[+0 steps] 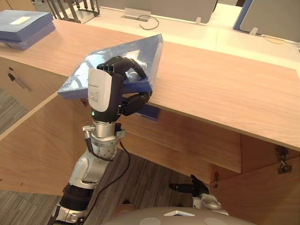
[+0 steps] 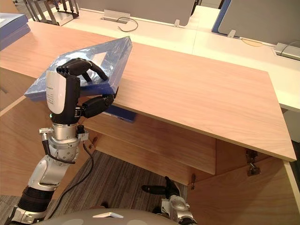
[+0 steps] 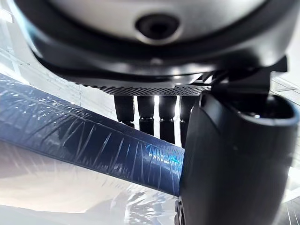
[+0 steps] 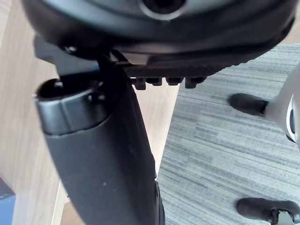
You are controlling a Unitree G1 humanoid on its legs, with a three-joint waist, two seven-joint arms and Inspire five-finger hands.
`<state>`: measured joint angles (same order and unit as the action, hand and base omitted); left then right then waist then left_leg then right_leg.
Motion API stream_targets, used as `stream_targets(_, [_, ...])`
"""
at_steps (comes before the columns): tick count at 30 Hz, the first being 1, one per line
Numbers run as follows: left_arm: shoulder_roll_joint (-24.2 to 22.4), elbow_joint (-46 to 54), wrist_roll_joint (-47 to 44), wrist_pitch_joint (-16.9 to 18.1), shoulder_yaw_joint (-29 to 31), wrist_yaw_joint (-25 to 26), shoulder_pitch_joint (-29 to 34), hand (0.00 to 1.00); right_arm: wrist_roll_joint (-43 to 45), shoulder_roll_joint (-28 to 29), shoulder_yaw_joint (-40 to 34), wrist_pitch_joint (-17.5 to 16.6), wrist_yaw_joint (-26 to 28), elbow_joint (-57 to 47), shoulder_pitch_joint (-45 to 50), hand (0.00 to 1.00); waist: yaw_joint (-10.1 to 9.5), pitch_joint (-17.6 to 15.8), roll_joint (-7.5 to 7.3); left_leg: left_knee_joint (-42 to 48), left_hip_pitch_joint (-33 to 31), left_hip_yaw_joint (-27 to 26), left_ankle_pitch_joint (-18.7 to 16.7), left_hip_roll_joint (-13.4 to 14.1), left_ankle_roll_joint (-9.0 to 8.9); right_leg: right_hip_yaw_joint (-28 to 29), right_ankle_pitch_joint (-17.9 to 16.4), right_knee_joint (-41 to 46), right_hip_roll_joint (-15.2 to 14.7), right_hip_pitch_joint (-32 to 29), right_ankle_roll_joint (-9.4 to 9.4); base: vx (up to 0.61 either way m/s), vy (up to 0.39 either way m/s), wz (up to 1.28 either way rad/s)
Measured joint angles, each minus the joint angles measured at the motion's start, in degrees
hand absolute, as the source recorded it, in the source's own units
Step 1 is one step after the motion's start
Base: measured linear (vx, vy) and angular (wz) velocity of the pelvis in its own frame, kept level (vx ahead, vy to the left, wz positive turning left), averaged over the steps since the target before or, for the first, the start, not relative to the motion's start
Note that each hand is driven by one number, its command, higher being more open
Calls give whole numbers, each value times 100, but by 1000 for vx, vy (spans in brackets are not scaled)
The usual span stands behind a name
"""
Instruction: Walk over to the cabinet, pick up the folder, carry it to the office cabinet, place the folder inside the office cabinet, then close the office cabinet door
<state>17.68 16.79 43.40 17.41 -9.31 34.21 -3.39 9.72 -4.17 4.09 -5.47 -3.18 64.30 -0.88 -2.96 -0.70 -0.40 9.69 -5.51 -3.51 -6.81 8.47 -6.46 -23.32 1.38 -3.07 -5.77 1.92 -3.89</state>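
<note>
Left hand pinches blue folder at desk edge.
Slick plastic wrap may let it slip free.

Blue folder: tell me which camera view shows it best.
The left eye view: the blue folder shows almost whole, overhanging the front edge of the wooden cabinet top, held by the left hand. The right eye view shows much the same. The left wrist view catches its dark blue edge past the fingers.

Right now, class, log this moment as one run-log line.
phase: pick up | left hand: shut on folder | folder: overhanging cabinet top edge | right hand: low beside cabinet front
</note>
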Motion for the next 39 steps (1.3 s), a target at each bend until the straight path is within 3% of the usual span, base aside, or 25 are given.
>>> stream_targets(13, [-233, 716, -78, 0, 388, 567, 430, 0, 0, 10, 98, -40, -26, -1, 59, 100, -27, -8, -15, -73, -48, -4, 3, 2, -2, 12, -28, 4, 6, -77, 7, 0, 0, 0])
stream_targets(31, [-328, 936, -79, -40, 467, 550, 561, 0, 0, 16, 115, -55, -25, -3, 55, 100, -96, -16, -28, -87, -15, -12, 2, -1, -2, 149, -49, 5, 2, -58, 14, 17, 2, 1])
stream_targets(39, [-348, 1340, -541, -132, 471, 574, 617, 0, 1, 19, 286, -55, -98, 2, 48, 100, -159, -1, -59, -88, -8, 1, 5, -5, -5, 140, -49, 5, 2, -35, 13, 0, 0, 0])
